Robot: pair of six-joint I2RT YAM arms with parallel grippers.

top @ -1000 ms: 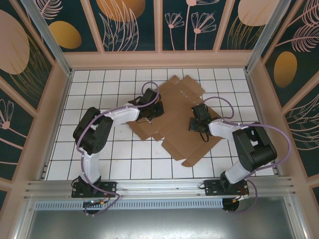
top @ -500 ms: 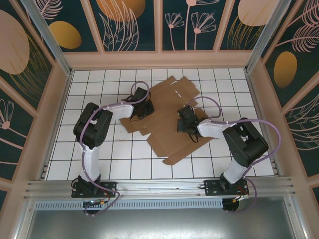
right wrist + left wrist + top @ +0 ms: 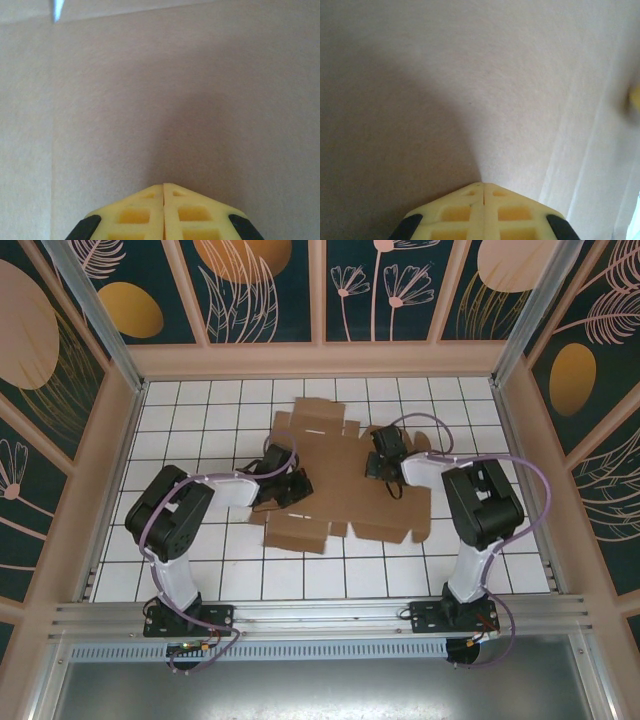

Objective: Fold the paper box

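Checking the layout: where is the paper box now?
Top view: the paper box lies flat mid-table on the white grid, under the shut left hand and right hand.

White gridded worktop (image 3: 200, 560); dark floral wall panels (image 3: 260, 300) w/ orange blobs; alu rail (image 3: 320, 615) along near edge.

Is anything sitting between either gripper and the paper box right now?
Nothing visible. The left gripper and right gripper, both shut, sit tip-down on the flat paper box, bare cardboard ahead of each.
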